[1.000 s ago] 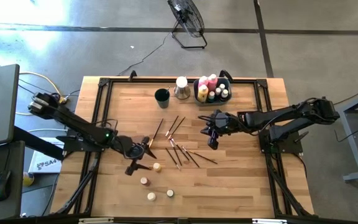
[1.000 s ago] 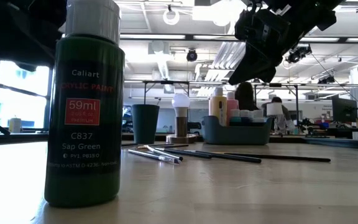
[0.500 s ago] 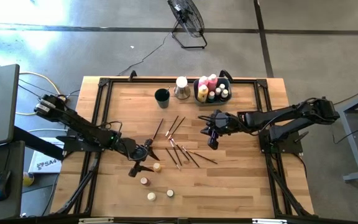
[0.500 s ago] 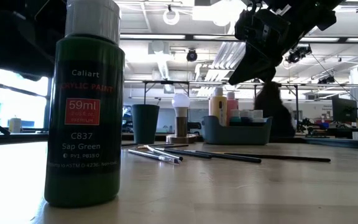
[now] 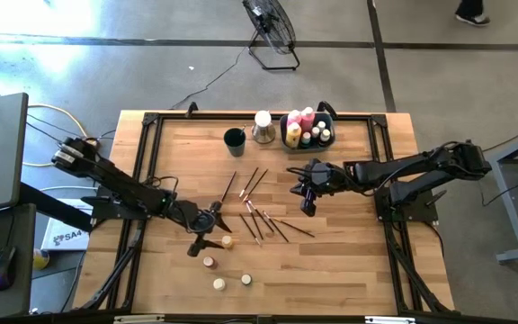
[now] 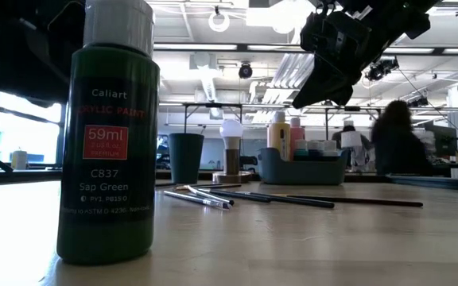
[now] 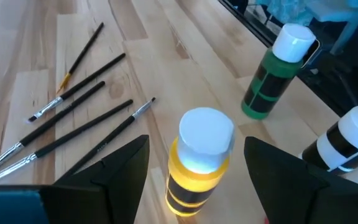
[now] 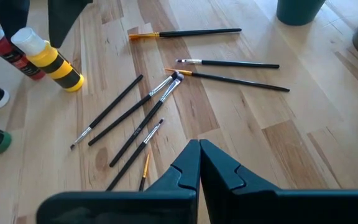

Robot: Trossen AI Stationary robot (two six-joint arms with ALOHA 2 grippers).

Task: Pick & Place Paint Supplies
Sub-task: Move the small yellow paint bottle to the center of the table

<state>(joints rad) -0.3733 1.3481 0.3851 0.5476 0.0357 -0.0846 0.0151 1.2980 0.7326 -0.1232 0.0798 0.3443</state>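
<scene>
A yellow paint bottle with a white cap (image 7: 201,158) stands upright on the wooden table (image 5: 349,270). My left gripper (image 7: 196,144) is open, one finger on either side of the bottle, neither touching it; in the high view this gripper (image 5: 209,229) is at the table's left-middle. Green (image 7: 272,78), white-and-black (image 7: 347,140) and red (image 8: 11,53) bottles stand close by. Several thin dark-handled brushes (image 8: 138,115) lie flat mid-table. My right gripper (image 5: 308,205) hangs shut above the brushes, holding nothing.
A grey-blue bin (image 5: 308,129) holding pink, yellow and other bottles sits at the far edge, with a dark cup (image 5: 234,138) and a white-topped metal object (image 5: 263,127) beside it. The green bottle (image 6: 110,135) stands near the front edge. People move in the room behind.
My left gripper has sunk a little and edged toward the yellow bottle, staying open. My right gripper has kept still. A person in the room behind has walked to the right.
</scene>
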